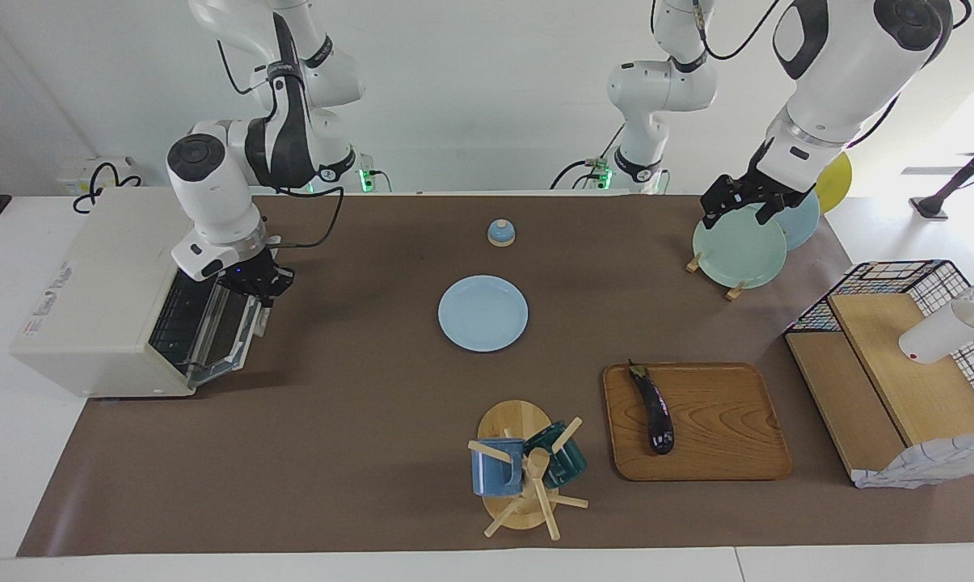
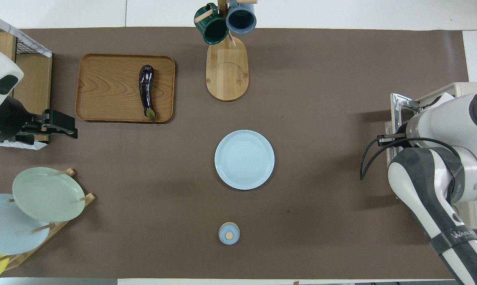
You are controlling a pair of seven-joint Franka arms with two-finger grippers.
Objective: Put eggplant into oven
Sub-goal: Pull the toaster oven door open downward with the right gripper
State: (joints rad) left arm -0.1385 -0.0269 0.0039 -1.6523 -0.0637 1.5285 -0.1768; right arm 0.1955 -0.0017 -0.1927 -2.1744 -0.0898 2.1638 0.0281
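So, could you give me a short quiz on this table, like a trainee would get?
1. True or false: the glossy dark purple eggplant lies on the round pale blue plate.
2. How many mugs hang on the wooden mug tree? A: two. B: three. C: none.
3. Which arm reaches the boxy cream-white toaster oven?

Key:
1. False; it lies on the rectangular wooden tray.
2. A.
3. The right arm.
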